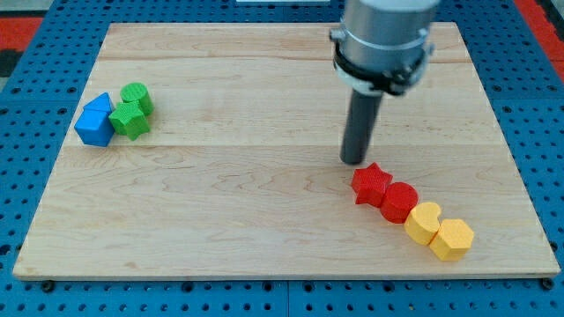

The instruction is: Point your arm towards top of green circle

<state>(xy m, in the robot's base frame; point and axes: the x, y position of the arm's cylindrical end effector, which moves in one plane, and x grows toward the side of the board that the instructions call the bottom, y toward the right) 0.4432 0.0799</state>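
Note:
The green circle (137,95) sits near the board's left edge, touching a green star (130,120) just below it. A blue block (95,121) lies against the star's left side. My tip (354,160) rests on the board right of centre, far to the right of the green circle. It stands just above and left of a red star (371,183).
A diagonal row runs down to the right from the red star: a red circle (399,202), a yellow block (424,222) and a yellow hexagon (453,239). The wooden board (264,211) lies on a blue pegboard surface.

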